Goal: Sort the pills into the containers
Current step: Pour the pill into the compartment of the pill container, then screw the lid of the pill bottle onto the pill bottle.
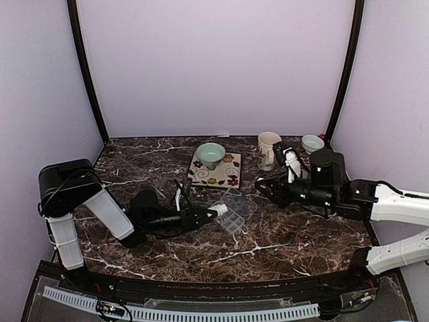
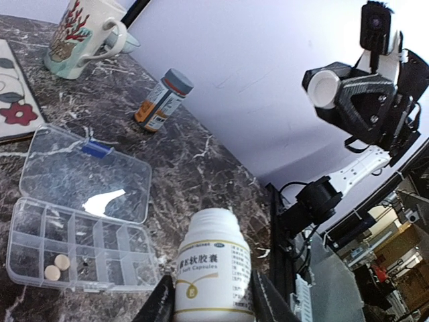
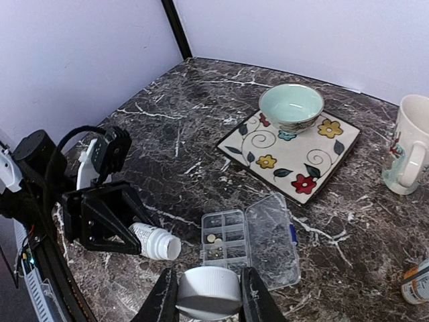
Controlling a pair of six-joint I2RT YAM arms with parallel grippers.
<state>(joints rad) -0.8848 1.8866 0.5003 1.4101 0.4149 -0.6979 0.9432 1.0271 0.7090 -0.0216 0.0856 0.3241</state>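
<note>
A clear pill box lies open on the marble, its compartments [image 2: 80, 245] [image 3: 224, 241] beside the flat hinged lid [image 2: 84, 173] [image 3: 271, 238]. Two round whitish pills [image 2: 57, 266] [image 3: 214, 238] sit in one compartment. My left gripper [image 2: 213, 287] [image 1: 204, 215] is shut on an uncapped white bottle [image 2: 213, 268] [image 3: 155, 241], tipped on its side, its open mouth just short of the box's edge. My right gripper [image 3: 209, 293] [image 1: 263, 184] is shut on the bottle's white cap [image 3: 208, 292] [image 2: 326, 88], held above the table beyond the box.
An orange grey-capped bottle [image 2: 163, 100] [image 3: 417, 285] stands past the box. A green bowl [image 1: 210, 154] rests on a flowered tile [image 1: 216, 171]. A mug [image 1: 268, 149] and a small bowl [image 1: 312, 143] stand at the back right.
</note>
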